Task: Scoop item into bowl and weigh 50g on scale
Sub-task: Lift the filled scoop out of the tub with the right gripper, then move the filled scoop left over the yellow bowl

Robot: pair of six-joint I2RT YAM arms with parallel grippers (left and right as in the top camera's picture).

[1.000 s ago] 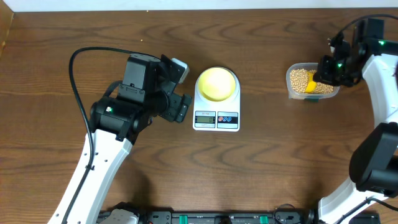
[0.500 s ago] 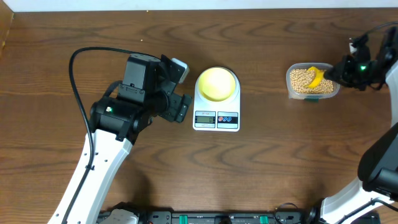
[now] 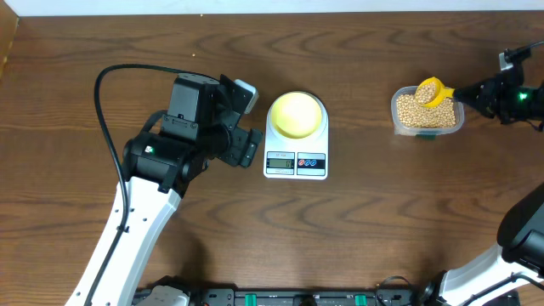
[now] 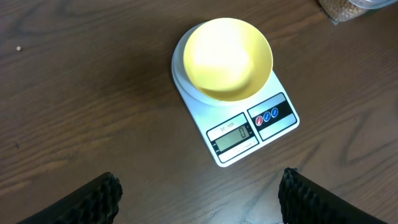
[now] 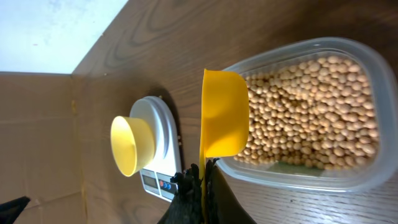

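Observation:
The pale yellow bowl (image 3: pixel 296 114) (image 4: pixel 227 58) (image 5: pixel 129 145) stands empty on the white scale (image 3: pixel 296 163) (image 4: pixel 281 132) (image 5: pixel 163 118), whose display reads 0. Tan beans (image 3: pixel 418 114) (image 5: pixel 311 118) fill a clear tub (image 3: pixel 398 124) at the right. My right gripper (image 3: pixel 466 92) (image 5: pixel 202 180) is shut on the handle of a yellow scoop (image 3: pixel 430 90) (image 5: pixel 224 112). The scoop hangs over the tub's far side with beans in it. My left gripper (image 3: pixel 246 121) (image 4: pixel 199 202) stands open, empty, just left of the scale.
The left arm's black cable (image 3: pixel 110 93) loops over the table at the left. One stray bean (image 4: pixel 18 48) lies on the wood left of the scale. The table's far edge (image 3: pixel 272 14) runs along the top, and a cardboard wall (image 5: pixel 37 137) stands beyond the scale.
The right gripper has drawn back to the right and lifted the scoop out of the tub's beans, now loaded. The left arm, bowl and scale have not moved.

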